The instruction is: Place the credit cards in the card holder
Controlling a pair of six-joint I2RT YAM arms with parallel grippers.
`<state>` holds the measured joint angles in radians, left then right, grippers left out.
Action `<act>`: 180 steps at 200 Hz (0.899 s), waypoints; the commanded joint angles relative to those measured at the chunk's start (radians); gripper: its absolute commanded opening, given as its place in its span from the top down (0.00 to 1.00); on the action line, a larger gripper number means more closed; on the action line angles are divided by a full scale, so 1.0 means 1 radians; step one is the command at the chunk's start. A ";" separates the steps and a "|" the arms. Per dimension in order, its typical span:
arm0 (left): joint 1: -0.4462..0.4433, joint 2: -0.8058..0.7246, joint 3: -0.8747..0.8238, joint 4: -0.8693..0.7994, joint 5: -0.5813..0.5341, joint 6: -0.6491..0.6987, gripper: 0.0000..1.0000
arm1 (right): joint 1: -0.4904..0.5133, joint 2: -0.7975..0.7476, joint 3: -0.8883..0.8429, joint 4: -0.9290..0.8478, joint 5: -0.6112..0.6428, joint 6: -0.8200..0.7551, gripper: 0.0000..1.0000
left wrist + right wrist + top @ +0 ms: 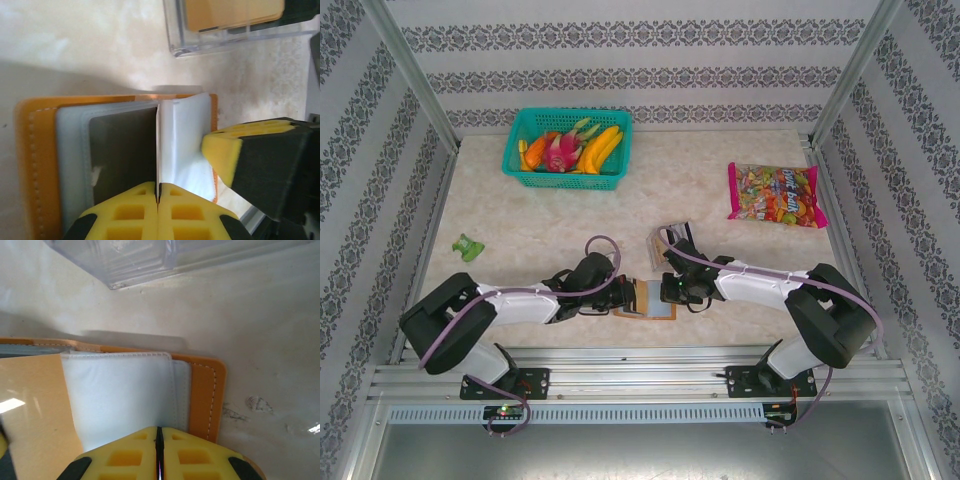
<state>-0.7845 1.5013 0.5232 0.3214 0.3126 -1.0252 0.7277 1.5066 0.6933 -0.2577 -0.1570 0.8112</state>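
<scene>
Your left gripper [158, 196] had its fingers pressed together on what looked like a tan card [35, 410]. From its own wrist you saw that card edge-on, as a thin upright line running straight out from the fingertips. Directly under that edge lay the card holder [27, 165], opened flat on the table [720, 210] with its sleeves facing up. A dark card [125, 150] sat in the sleeve on one side of the edge, and a white sleeve [185, 130] lay on the other. The held card ran along the holder's middle fold, so I judged the free slot to be just beside it rather than ahead.

Your right gripper [159, 437] was slightly open, with nothing visible between its fingers, and its tip was at the white sleeve from the opposite side. Both arms were at the holder, and the left one had the card. Beyond them stood the clear box [175, 35] with spare cards [232, 12] inside.
</scene>
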 commanded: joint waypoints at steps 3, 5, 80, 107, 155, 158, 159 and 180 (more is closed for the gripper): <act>-0.013 0.057 0.001 0.100 0.017 -0.028 1.00 | -0.016 0.043 -0.040 -0.060 0.057 -0.001 0.89; -0.012 0.061 0.003 0.110 0.020 -0.030 1.00 | -0.017 0.043 -0.040 -0.060 0.057 -0.001 0.90; -0.016 0.028 -0.017 0.101 -0.010 -0.039 1.00 | -0.019 -0.068 -0.022 -0.136 0.115 -0.009 0.81; -0.016 0.020 -0.017 0.111 -0.003 -0.033 1.00 | -0.043 -0.069 -0.029 -0.147 0.119 -0.027 0.80; -0.016 0.035 -0.011 0.168 0.023 -0.032 1.00 | -0.051 0.011 -0.038 -0.115 0.085 -0.025 0.84; -0.016 0.035 -0.011 0.172 0.023 -0.032 1.00 | -0.051 0.012 -0.038 -0.115 0.086 -0.024 0.84; -0.015 0.036 -0.013 0.173 0.024 -0.032 1.00 | -0.051 0.013 -0.038 -0.115 0.085 -0.024 0.84; -0.016 0.050 -0.013 0.218 0.046 -0.034 1.00 | -0.052 0.022 -0.035 -0.120 0.089 -0.024 0.84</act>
<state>-0.7860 1.5421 0.5182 0.4496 0.3317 -1.0592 0.6823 1.4677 0.6838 -0.3557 -0.0875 0.7998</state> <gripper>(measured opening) 0.065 0.157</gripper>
